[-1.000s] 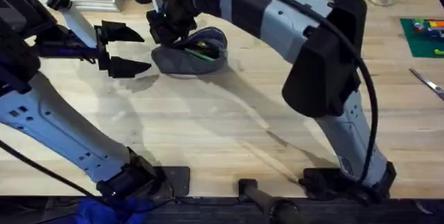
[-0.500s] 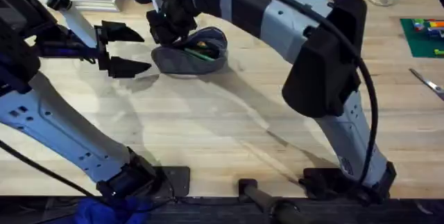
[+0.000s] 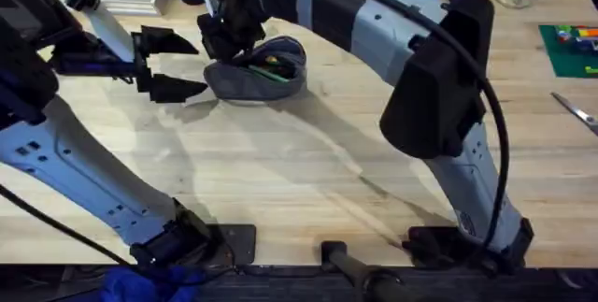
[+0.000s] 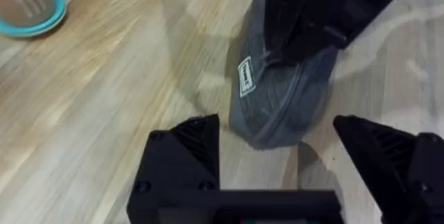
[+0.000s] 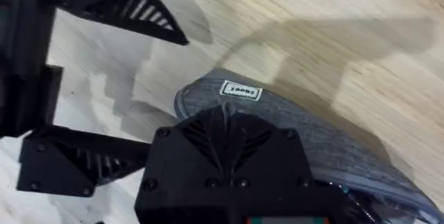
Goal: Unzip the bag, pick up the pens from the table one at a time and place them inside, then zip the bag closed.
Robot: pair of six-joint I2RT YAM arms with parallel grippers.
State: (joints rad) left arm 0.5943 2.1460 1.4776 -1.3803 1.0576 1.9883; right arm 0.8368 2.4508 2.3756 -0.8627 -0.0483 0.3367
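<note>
The small blue-grey fabric pencil pouch [image 4: 277, 96] bears a white sewn label [image 5: 240, 90]; its print is unreadable.

The bag [image 3: 257, 76], a small blue-grey fabric pouch with a white label on its end, lies on the light wooden table [image 3: 308, 171] just beyond the spread fingers of the left gripper [image 3: 177, 64]. Its top gapes open directly beneath the right gripper [image 3: 229, 45], and a green pen [image 3: 273, 73] lies inside, beside that claw.

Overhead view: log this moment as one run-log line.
left gripper: open, beside bag | right gripper: at bag's end, grip unclear | green pen: inside bag | bag: unzipped
</note>
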